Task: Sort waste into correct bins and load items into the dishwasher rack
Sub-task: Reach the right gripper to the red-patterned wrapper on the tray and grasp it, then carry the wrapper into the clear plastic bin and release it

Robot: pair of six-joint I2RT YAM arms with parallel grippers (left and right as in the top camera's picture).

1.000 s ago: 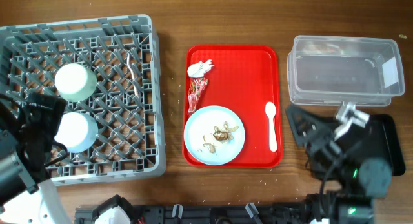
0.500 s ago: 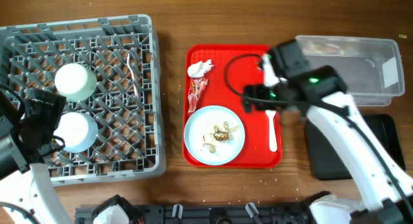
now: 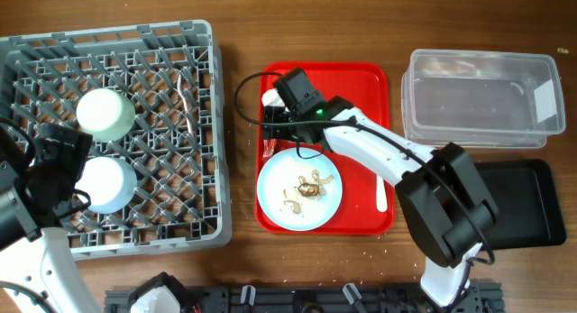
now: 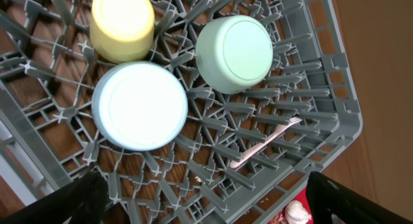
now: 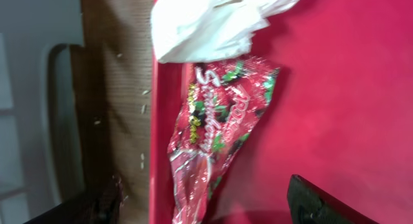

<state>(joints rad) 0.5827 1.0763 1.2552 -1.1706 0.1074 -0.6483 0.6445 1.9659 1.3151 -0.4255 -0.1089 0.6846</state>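
Observation:
The snack wrapper (image 5: 219,133) lies at the red tray's upper left, just below the crumpled tissue (image 5: 213,20). My right gripper (image 5: 206,208) is open and hovers over the wrapper (image 3: 271,137), one finger on each side of it. It partly covers the tissue (image 3: 270,97) in the overhead view. The pale blue plate (image 3: 299,188) holds food scraps (image 3: 309,187). A white spoon (image 3: 380,178) lies on the tray. In the grey rack (image 4: 322,88) sit the yellow cup (image 4: 122,24), the blue bowl (image 4: 140,106), the mint bowl (image 4: 234,53) and a white fork (image 4: 264,143). My left gripper (image 4: 213,211) is open and empty above the rack.
The red tray (image 3: 361,87) stands mid-table. The clear tub (image 3: 482,96) is at the back right, with the black tray (image 3: 518,200) in front of it. My right arm stretches across the red tray. My left arm (image 3: 54,169) covers the rack's front left.
My right arm swung from over the black tray at the right, across the red tray, to its upper left over the wrapper. The left arm has not moved.

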